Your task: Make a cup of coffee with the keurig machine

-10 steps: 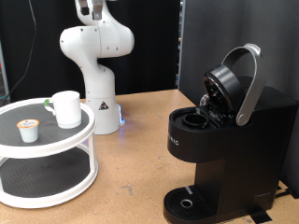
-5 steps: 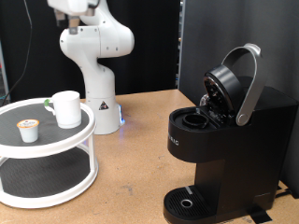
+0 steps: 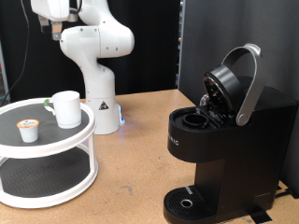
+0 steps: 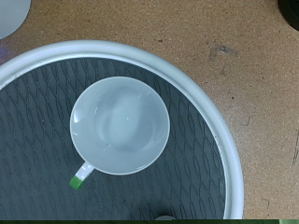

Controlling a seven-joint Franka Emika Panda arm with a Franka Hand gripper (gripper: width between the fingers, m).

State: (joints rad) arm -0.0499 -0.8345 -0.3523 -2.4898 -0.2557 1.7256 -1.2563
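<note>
The white mug stands upright on the top tier of a round white two-tier stand at the exterior view's left. In the wrist view the mug is seen from straight above and looks empty. A small white pod with a tan top sits beside it. The black keurig machine stands at the right with its lid raised and its pod chamber open. The gripper's hand is high above the stand, at the frame's top edge. Its fingers do not show in the wrist view.
The white robot base stands behind the stand on the brown table. The mug's small green-and-white handle shows against the dark mesh. The machine's round drip tray is bare. A black curtain hangs behind.
The arm's hand has swung towards the exterior view's left along the top of the frame, from above the robot base to above the stand. Mug, pod and machine have not moved.
</note>
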